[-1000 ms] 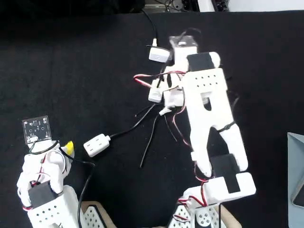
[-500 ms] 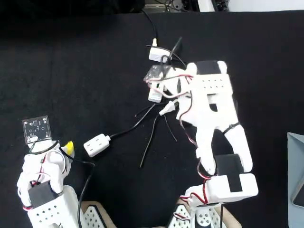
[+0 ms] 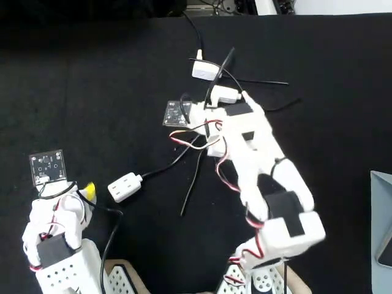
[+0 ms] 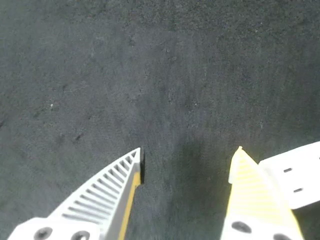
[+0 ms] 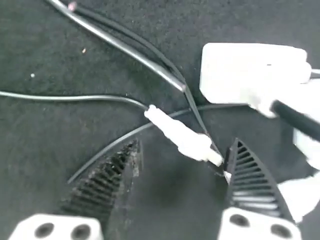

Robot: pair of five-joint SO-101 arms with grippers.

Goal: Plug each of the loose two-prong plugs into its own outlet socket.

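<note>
change: right arm (image 3: 257, 156) has swung in from the far side toward the table centre over the last second, with its wrist turned. Black cables (image 3: 263, 81) got uncovered and now show at the side. Left arm (image 3: 55, 226) has not moved.
meaning: looks like a re-aim onto a loose plug. Nothing seems plugged in by the arms yet, so probably early in the task.
right gripper (image 5: 184, 155): wide open, empty. Small white plug (image 5: 177, 132) lies on the mat (image 4: 150, 75) between the jaws, nearer one finger, not pinched.
left gripper (image 4: 190, 165): open, empty, over bare mat, with the near outlet (image 3: 125, 187) just beside one finger.
outlets: 2 sure, the near outlet by the left arm and the far outlet (image 3: 205, 69) at the table's far side.
white piece (image 3: 225, 95): 1, cannot tell if plug or outlet.
plugs: 1 clearly seen.
arms: 2.
</note>
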